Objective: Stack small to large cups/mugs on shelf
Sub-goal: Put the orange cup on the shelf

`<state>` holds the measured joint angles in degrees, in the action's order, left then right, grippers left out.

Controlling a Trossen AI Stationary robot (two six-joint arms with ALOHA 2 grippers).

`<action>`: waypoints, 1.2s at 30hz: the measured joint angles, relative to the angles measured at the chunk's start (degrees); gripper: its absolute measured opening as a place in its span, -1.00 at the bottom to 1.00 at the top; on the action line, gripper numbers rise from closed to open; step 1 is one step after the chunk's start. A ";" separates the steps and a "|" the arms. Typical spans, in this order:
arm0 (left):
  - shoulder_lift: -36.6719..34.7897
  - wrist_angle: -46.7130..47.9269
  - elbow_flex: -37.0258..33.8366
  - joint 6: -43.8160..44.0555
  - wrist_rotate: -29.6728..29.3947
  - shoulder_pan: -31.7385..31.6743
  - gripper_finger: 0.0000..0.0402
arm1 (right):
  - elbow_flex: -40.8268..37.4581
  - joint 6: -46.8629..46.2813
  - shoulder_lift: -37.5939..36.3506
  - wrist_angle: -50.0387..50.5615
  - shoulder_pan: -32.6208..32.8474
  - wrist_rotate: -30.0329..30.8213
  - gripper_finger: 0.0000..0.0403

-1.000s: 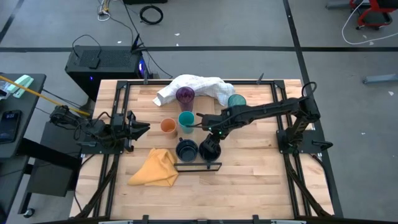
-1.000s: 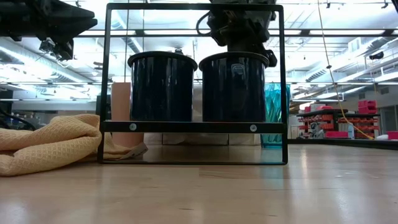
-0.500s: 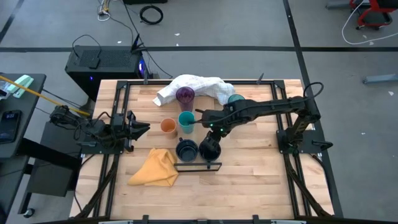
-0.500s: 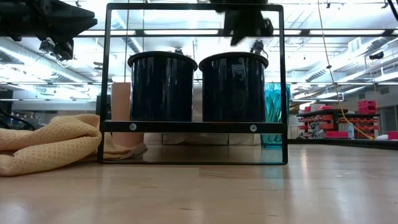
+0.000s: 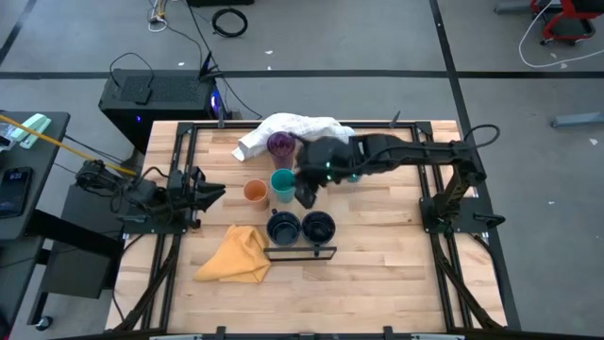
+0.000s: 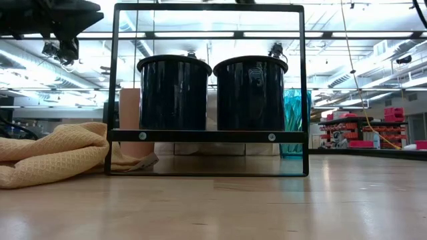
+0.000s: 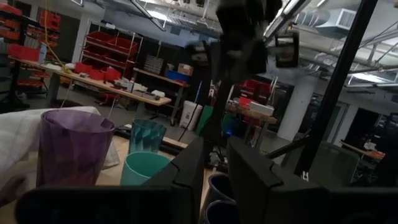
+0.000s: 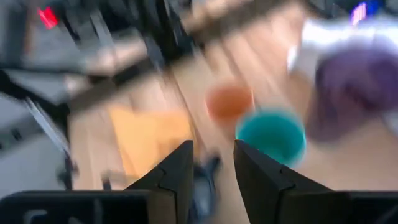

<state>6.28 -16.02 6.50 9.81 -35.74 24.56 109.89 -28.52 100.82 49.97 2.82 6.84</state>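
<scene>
Two navy mugs side by side on shelf near table's middle. Right gripper empty, fingers parted, above short teal cup, likely next. Left gripper idle, slightly parted.

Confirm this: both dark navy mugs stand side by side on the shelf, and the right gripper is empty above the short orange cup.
Wrong cup. In the high view the empty right gripper hovers by the short teal cup; the short orange cup sits beyond it. Both dark navy mugs do stand side by side.

Grey floor is being crossed by dark seams and loose cables. Red bins are being kept on shelving; ceiling strip lights are being run overhead.
</scene>
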 joint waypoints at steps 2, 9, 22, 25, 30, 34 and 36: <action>0.00 -0.61 0.01 -0.22 0.00 0.00 -0.62 | 0.00 1.45 0.00 -5.66 -1.14 -1.37 -0.40; 0.00 -0.53 0.02 -0.14 -0.01 0.00 -0.60 | 0.00 6.09 -0.02 -16.85 -4.02 -6.90 -0.41; 0.07 -0.13 1.69 -1.62 -0.01 0.00 -0.60 | -0.09 7.93 5.48 -32.92 -8.04 -18.53 -0.41; 0.22 4.53 3.96 -3.24 -1.19 0.00 -0.61 | -0.09 8.85 5.46 -34.18 -7.75 -19.38 -0.41; 1.69 24.57 13.06 -0.42 -3.87 -0.66 -0.65 | -0.07 10.27 2.10 -34.65 -7.37 -19.41 -0.41; 6.26 37.33 20.69 3.62 -3.60 -3.77 -0.66 | -0.04 11.11 -2.48 -32.84 -6.91 -19.30 -0.41; 9.81 39.99 23.65 4.63 -1.79 -5.82 -0.65 | -0.02 12.41 -4.84 -30.80 -6.11 -19.19 -0.41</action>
<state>16.10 23.97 30.15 14.44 -37.53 18.73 109.86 -16.10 95.97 19.17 -3.29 -12.36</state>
